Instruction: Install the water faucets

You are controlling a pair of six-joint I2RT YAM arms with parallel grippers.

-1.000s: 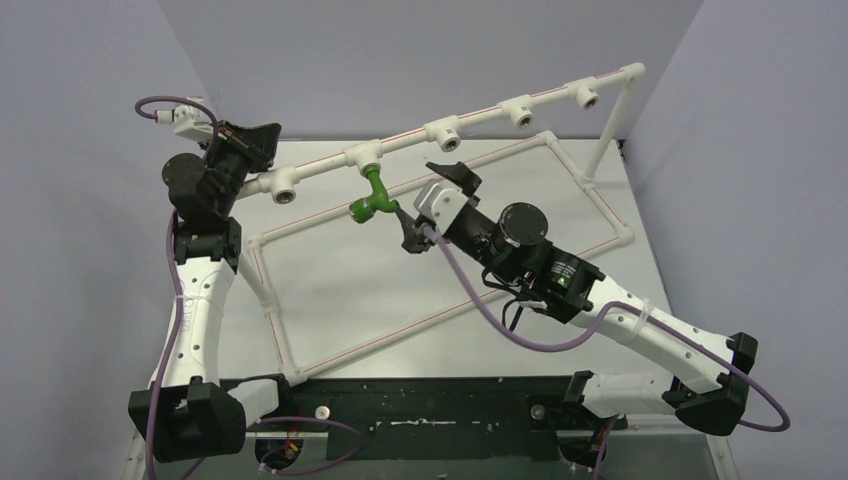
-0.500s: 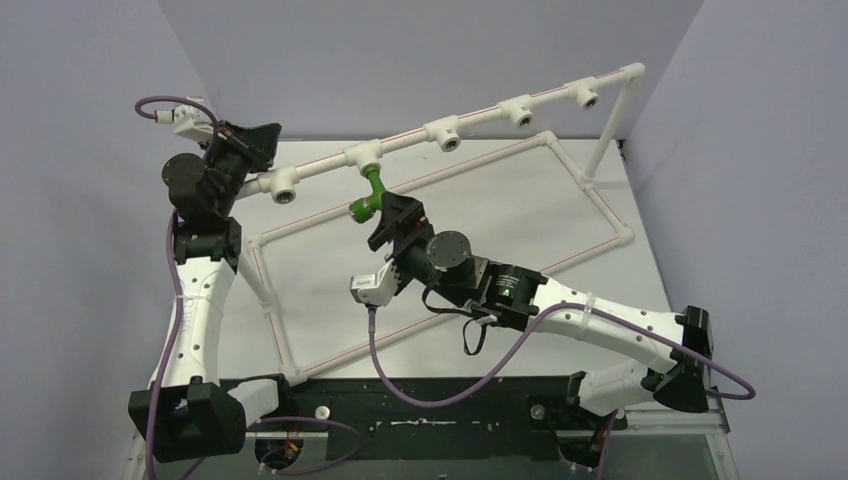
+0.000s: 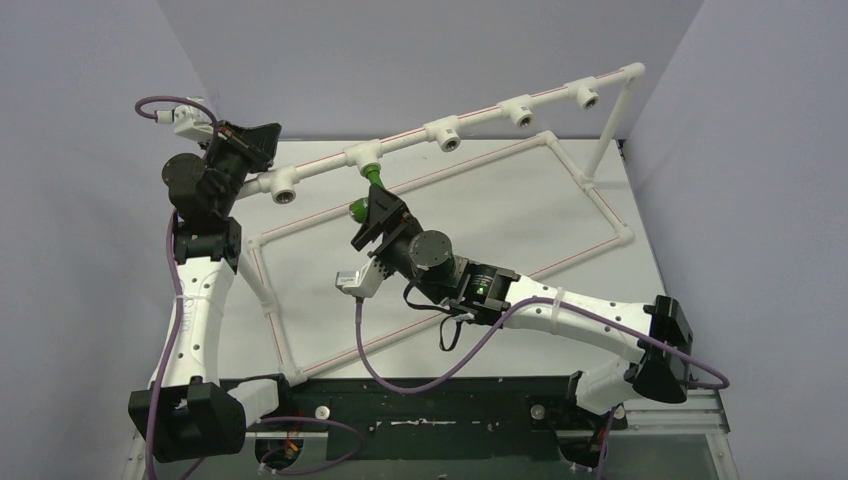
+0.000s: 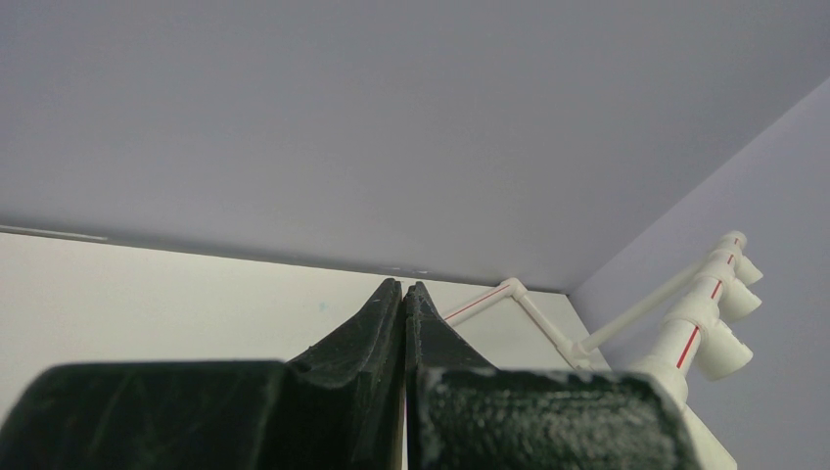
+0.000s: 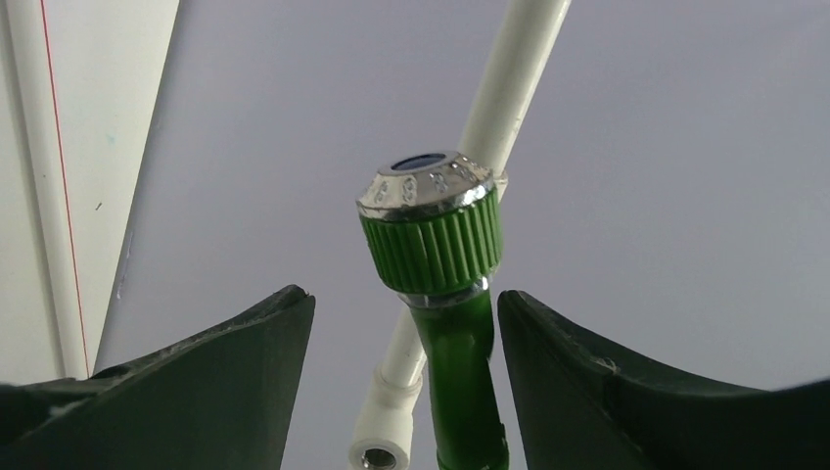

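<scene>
The bright-green faucet (image 3: 371, 180) is hanging below a white tee fitting (image 3: 362, 153) on the raised pipe rail (image 3: 480, 118), its upper end meeting the tee and its body slanting down toward the near left. In the right wrist view it is showing a ribbed green collar capped by a chrome ring with a bluish centre, on a glossy green stem. The right gripper (image 5: 403, 294) is straddling that stem — fingers spread, a gap showing on each side. The left gripper (image 4: 403, 323) is sitting near the rail's left end — fingers pressed together, gripping nothing.
</scene>
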